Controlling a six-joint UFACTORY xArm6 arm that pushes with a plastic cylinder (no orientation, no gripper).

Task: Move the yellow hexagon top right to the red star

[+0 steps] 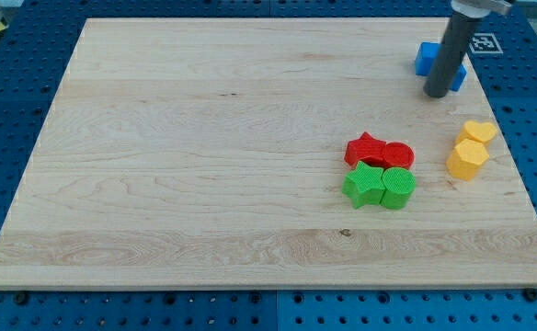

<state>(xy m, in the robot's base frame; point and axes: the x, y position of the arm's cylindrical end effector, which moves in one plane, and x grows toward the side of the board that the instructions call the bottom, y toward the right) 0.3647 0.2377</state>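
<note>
The yellow hexagon (467,159) lies near the board's right edge, with a second yellow block (478,131) touching it just above. The red star (367,150) sits left of them at mid-right, touching a red round block (398,154) on its right. My tip (437,94) stands on the board at the view's upper right, above and left of the yellow blocks and well apart from them. It is right beside a blue block (429,59), which the rod partly hides.
A green star (364,186) and a green round block (398,188) lie directly below the red pair, touching them. The wooden board (204,138) rests on a blue pegboard table; its right edge runs close to the yellow blocks.
</note>
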